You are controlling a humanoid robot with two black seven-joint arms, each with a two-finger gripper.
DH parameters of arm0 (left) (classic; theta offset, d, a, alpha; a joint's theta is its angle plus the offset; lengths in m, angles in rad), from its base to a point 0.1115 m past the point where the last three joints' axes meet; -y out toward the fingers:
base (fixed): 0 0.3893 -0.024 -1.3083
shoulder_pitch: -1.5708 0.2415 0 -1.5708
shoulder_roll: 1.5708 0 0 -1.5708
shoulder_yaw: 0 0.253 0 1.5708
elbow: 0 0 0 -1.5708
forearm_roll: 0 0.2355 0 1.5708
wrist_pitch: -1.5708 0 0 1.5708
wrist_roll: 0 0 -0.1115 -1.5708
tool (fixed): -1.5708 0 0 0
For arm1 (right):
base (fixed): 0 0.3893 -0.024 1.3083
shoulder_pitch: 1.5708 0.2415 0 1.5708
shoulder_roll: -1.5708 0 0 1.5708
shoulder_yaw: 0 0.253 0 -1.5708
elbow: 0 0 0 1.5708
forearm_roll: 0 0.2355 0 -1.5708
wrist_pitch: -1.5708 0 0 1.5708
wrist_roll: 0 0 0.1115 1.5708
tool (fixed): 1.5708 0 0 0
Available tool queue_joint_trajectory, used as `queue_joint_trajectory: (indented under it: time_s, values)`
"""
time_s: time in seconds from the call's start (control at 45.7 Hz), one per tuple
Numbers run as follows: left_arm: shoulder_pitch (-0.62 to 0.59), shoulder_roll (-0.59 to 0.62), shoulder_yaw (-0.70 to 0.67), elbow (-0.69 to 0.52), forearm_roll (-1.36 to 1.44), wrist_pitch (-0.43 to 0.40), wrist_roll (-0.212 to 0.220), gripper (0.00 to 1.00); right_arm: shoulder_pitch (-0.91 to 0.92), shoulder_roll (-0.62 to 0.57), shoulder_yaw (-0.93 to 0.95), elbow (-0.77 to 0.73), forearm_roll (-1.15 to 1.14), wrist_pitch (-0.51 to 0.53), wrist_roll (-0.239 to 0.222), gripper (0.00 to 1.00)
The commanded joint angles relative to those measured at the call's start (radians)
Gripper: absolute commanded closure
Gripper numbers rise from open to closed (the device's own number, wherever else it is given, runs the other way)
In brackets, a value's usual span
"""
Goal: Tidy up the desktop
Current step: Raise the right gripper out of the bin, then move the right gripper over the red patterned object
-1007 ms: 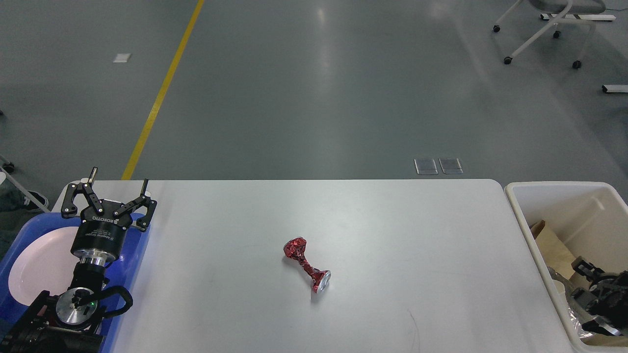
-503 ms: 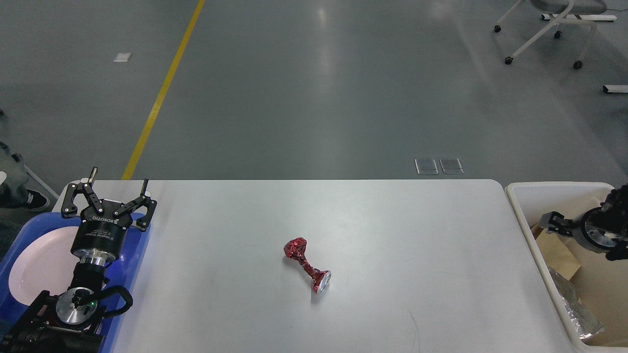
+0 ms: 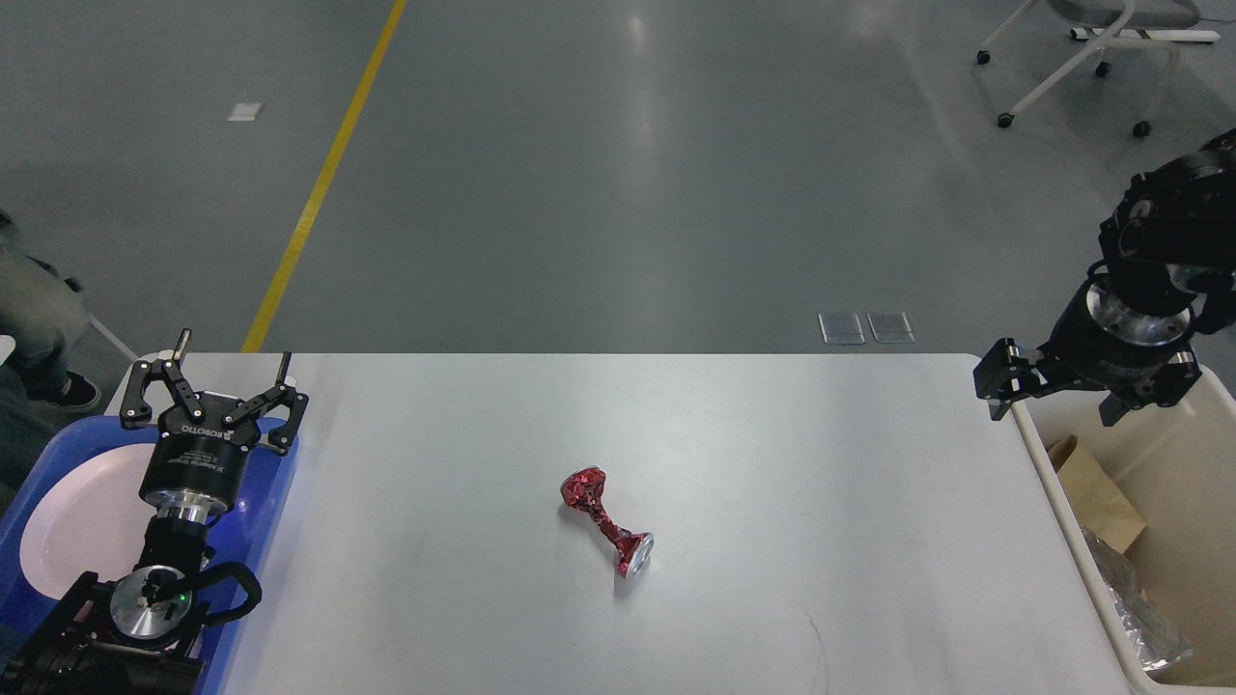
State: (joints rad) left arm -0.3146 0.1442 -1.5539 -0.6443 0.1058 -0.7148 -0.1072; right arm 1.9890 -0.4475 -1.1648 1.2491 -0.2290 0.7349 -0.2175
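The white desktop (image 3: 772,463) fills the lower middle of the head view. A crushed red can (image 3: 605,521), twisted thin in the middle with a silver end, lies on it near the centre. My left gripper (image 3: 234,349) is open and empty, pointing away, above the far right corner of a blue tray (image 3: 275,483). My right gripper (image 3: 1051,410) is open and empty, held high over the far left corner of the cream bin (image 3: 1048,483), well right of the can.
The blue tray holds a white plate (image 3: 77,531) at the table's left end. The cream bin holds brown paper (image 3: 1096,492) and foil (image 3: 1135,608). A wheeled chair (image 3: 1081,58) stands on the floor at far right. A person's legs (image 3: 39,319) show at the left edge.
My right arm has risen out of the bin and moved up and left, to above the bin's far left corner. My left arm and the can have not moved.
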Motion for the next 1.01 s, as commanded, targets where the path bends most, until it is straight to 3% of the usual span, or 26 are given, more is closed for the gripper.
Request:
queue_joint_trajectory:
  time_s: [0.0, 0.219, 0.416, 0.81, 0.985]
  values:
    - [0.0, 0.0, 0.0, 0.0, 0.0, 0.0, 0.0, 0.04, 0.22, 0.046, -0.047, 0.174, 0.105, 0.003, -0.002, 0.0]
    - [0.0, 0.0, 0.0, 0.0, 0.002, 0.0, 0.0, 0.04, 0.525, 0.081, -0.035, 0.404, 0.247, -0.008, -0.026, 0.0]
    - [0.0, 0.0, 0.0, 0.0, 0.0, 0.0, 0.0, 0.04, 0.602, 0.171, -0.03, 0.44, 0.312, -0.011, -0.025, 0.0]
    - [0.0, 0.0, 0.0, 0.0, 0.0, 0.0, 0.0, 0.04, 0.558, 0.194, -0.003, 0.414, 0.321, -0.032, -0.022, 0.0]
    - [0.0, 0.0, 0.0, 0.0, 0.0, 0.0, 0.0, 0.04, 0.34, 0.197, 0.143, 0.311, 0.3, -0.126, -0.02, 0.0]
